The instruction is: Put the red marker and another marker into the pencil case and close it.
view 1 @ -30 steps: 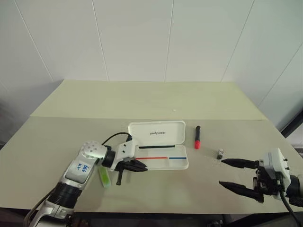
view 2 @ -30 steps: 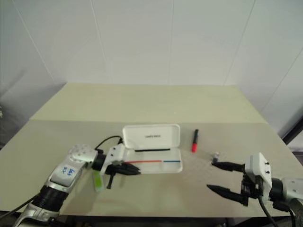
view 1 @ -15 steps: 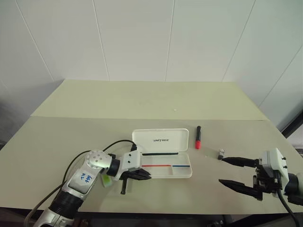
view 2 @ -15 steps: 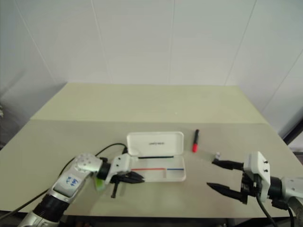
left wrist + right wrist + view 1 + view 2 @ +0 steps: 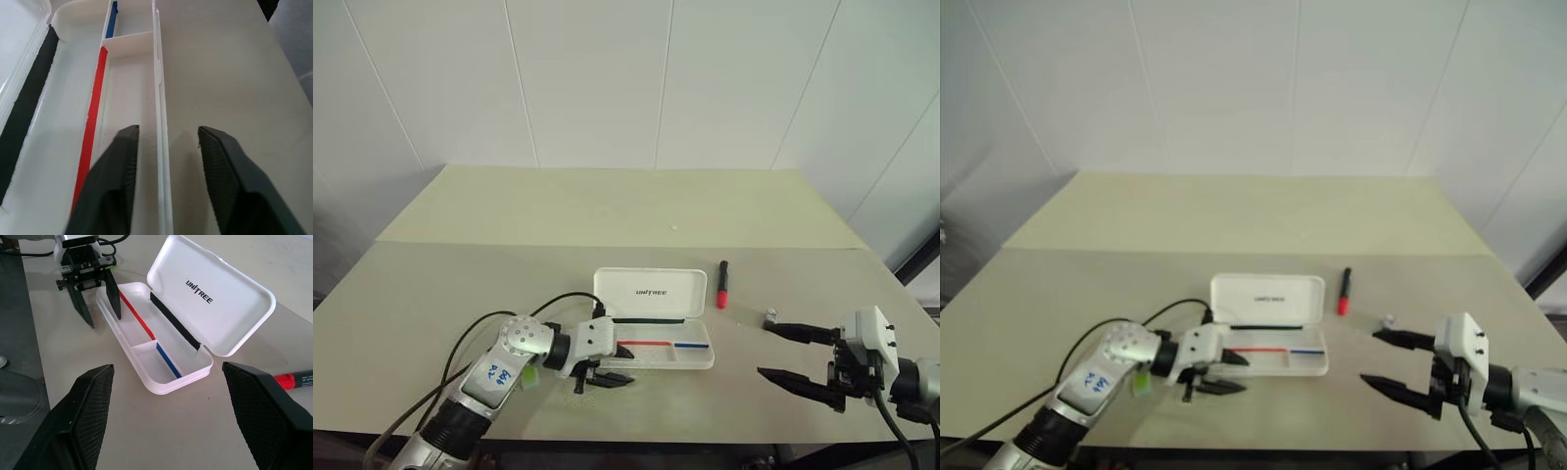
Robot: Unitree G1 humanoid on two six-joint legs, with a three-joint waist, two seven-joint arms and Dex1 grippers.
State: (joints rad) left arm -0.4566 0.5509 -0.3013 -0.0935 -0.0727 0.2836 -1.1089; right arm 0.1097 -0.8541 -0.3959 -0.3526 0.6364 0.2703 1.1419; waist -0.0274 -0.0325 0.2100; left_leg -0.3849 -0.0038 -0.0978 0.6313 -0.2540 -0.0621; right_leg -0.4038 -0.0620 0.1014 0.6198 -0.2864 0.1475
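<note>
The white pencil case (image 5: pixel 656 323) lies open at lower centre, lid up, tray empty. The left gripper (image 5: pixel 610 366) stands spread astride the tray's front wall at its left end, pinching nothing. The light green marker (image 5: pixel 529 374) lies behind it, under the left wrist. The red marker (image 5: pixel 722 284) lies right of the case, long axis near-vertical in the frame, nearer the right gripper (image 5: pixel 785 352), which is spread wide and empty.

**Case open, both markers out on the table**

The case (image 5: pixel 656 328) sits mid-table with its lid up. Left gripper (image 5: pixel 615 364) is at its near left corner, fingers parted. The red marker (image 5: pixel 722 284) lies just right of the lid, and a bit of green marker (image 5: pixel 529 375) peeks out behind the left arm. Right gripper (image 5: pixel 787 352) hangs wide open at far right.
</note>
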